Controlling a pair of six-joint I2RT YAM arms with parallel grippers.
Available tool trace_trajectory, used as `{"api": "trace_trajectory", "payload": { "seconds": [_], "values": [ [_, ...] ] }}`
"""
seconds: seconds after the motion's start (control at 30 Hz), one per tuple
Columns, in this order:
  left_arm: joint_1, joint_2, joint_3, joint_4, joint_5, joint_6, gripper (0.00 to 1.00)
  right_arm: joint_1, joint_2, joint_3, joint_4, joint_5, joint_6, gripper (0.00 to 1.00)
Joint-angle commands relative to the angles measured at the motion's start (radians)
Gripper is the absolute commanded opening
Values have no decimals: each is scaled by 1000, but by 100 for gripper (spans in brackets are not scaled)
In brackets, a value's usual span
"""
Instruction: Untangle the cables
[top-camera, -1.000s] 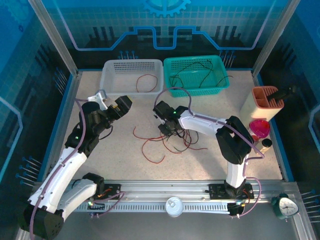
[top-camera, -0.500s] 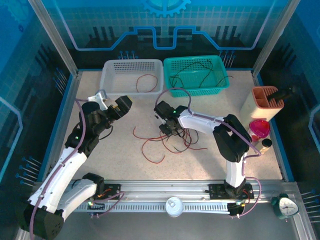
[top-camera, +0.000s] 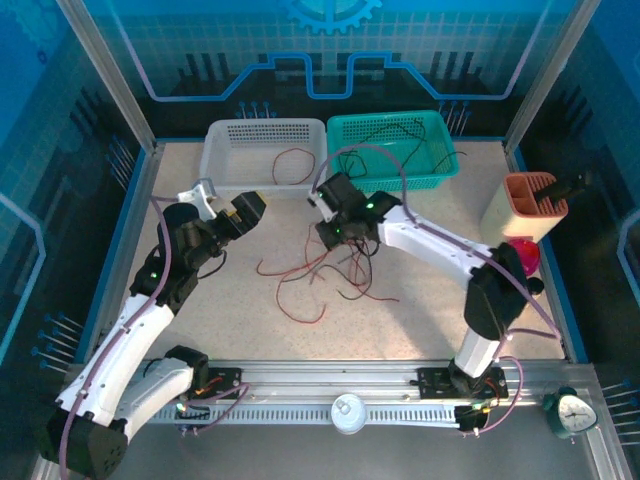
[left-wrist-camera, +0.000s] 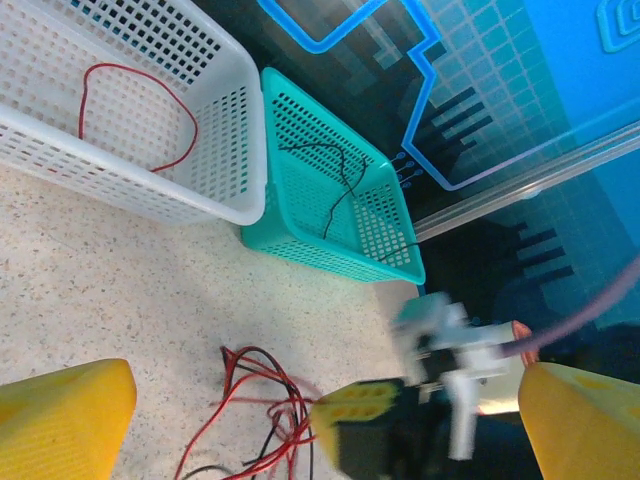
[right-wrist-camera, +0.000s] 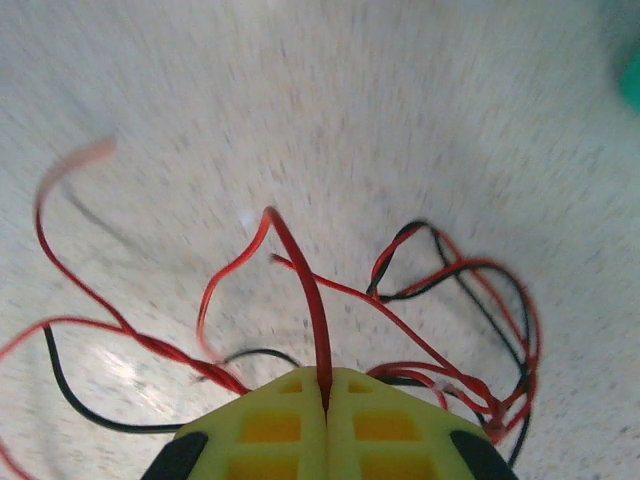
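Now I am pinching a red cable (right-wrist-camera: 310, 290) in the right gripper (right-wrist-camera: 326, 385) above the tangled cables (right-wrist-camera: 470, 385), and holding the left gripper (top-camera: 222, 203) spread wide.

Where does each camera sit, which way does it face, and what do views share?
Top external: above and behind the bases, looking down on the table; both arms show.
Left wrist: on the left arm, facing the white basket and teal basket; open yellow fingers at the bottom corners.
Right wrist: looking down at the tangled cables; its fingers are shut on a red cable.
Shared: the cables, in all three.
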Motion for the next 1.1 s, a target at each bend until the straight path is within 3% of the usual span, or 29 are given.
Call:
{"api": "trace_trajectory", "payload": {
  "seconds": [0.0,0.4,0.63,0.8,1.07],
  "values": [
    [10,1,18,82,66,7,99,-33,-92,59,-28,-45,27,0],
    [10,51,93,188,218,45,99,-149,-267,116,78,-170,158,0],
    [9,87,140,186,249,60,99,-244,-412,-113,428,-369,310,0],
    [2,123,167,179,271,74,99,-277,-395,-225,559,-526,319,0],
    [-48,195,262,113,330,124,93,-278,-410,-230,593,-545,275,0]
  ]
}}
